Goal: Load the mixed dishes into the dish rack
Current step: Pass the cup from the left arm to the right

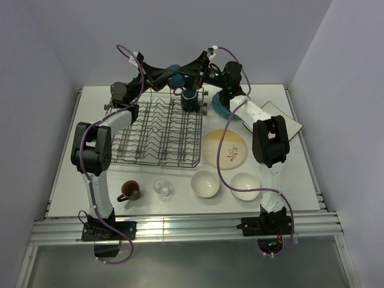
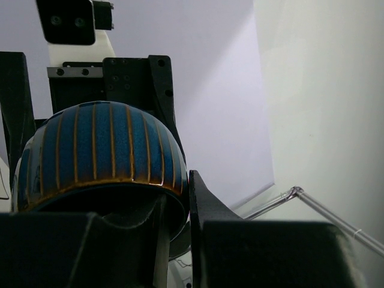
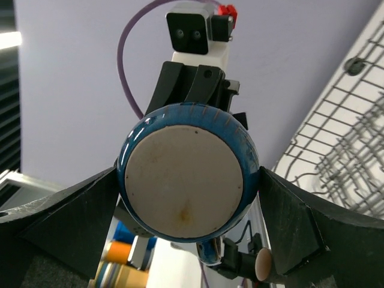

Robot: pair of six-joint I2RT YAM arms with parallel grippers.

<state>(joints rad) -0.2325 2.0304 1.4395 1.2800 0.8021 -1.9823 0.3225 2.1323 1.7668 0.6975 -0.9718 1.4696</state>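
The left claw [image 2: 177, 210] is pinching the rim of the blue striped cup [image 3: 185, 180] up in the air over the dish rack's [image 1: 157, 129] far side, while the right claw [image 3: 187, 207] is standing wide open around its bottom, not squeezing it (it is looking hard, shiny and breakable, so gently hugging its round sides seems best).

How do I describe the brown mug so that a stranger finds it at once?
Find the grey wire dish rack on the white table. Near its front left corner stands a glossy brown mug, beside a small clear glass. Of that front row, only it is dark.
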